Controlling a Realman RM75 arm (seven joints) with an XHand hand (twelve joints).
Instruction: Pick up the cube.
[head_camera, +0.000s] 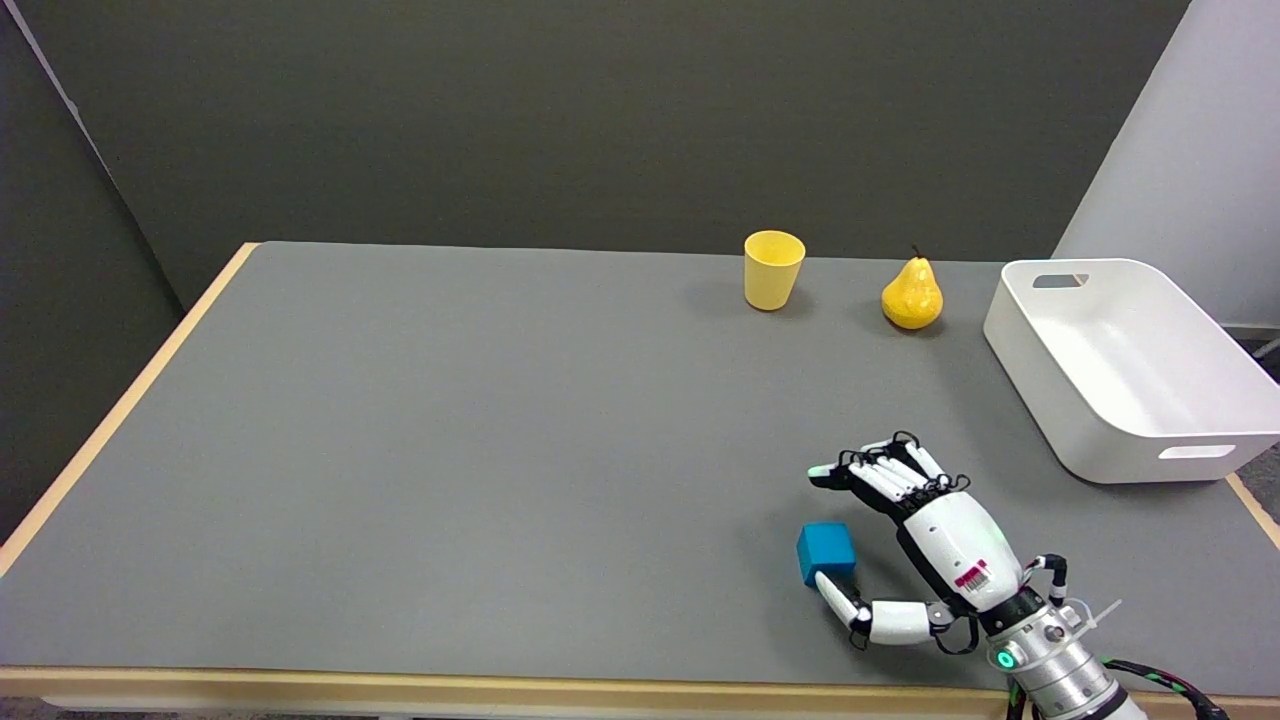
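A small blue cube (826, 551) sits on the grey table (450, 450) near its front edge, right of centre. My right hand (925, 540) reaches in from the lower right and hovers around the cube. Its fingers (880, 472) stretch out above and beyond the cube, while the thumb (850, 605) lies on the near side, close to the cube's lower corner. The fingers are spread apart and nothing is gripped.
A yellow cup (773, 269) stands upright at the back of the table. A yellow pear (912, 295) sits to its right. A white bin (1125, 365) with handle slots occupies the right edge.
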